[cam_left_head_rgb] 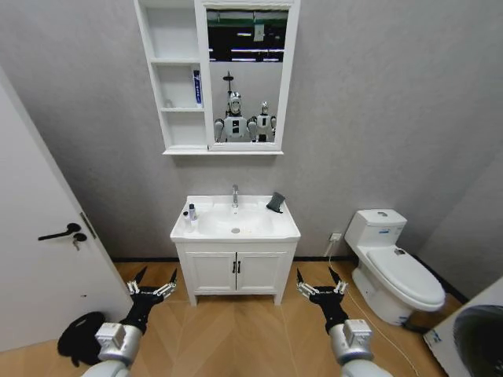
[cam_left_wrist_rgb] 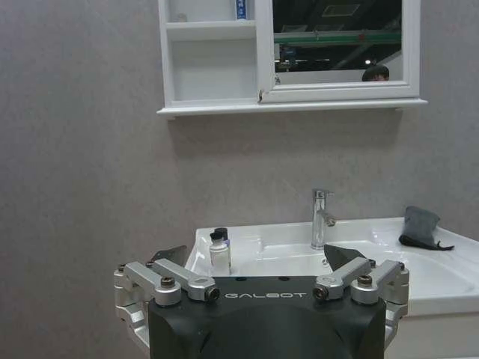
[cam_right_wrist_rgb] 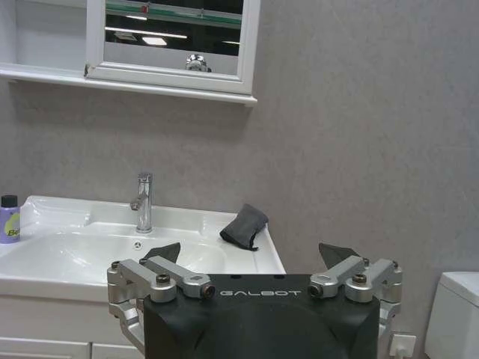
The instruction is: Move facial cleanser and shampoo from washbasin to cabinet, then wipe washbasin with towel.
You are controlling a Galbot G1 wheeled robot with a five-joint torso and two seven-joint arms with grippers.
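The white washbasin [cam_left_head_rgb: 255,228] with a chrome tap [cam_left_head_rgb: 234,195] tops a vanity in the middle of the head view. Two small black-capped bottles stand together on its left rim [cam_left_head_rgb: 191,214]: a white one [cam_left_wrist_rgb: 219,258] and a purple one [cam_right_wrist_rgb: 9,222]. I cannot tell which is the facial cleanser and which the shampoo. The dark grey towel [cam_left_head_rgb: 276,203] lies crumpled on the back right corner. The cabinet [cam_left_head_rgb: 177,78] with its mirror hangs above. My left gripper [cam_left_head_rgb: 152,287] and right gripper [cam_left_head_rgb: 318,284] are open and empty, low and well short of the basin.
A blue-and-white tube [cam_left_head_rgb: 197,86] stands on the cabinet's middle shelf. The two-door vanity [cam_left_head_rgb: 236,271] is below the basin. A white toilet [cam_left_head_rgb: 397,271] is at the right, a door [cam_left_head_rgb: 39,236] at the left. A black bundle [cam_left_head_rgb: 78,338] lies on the wooden floor.
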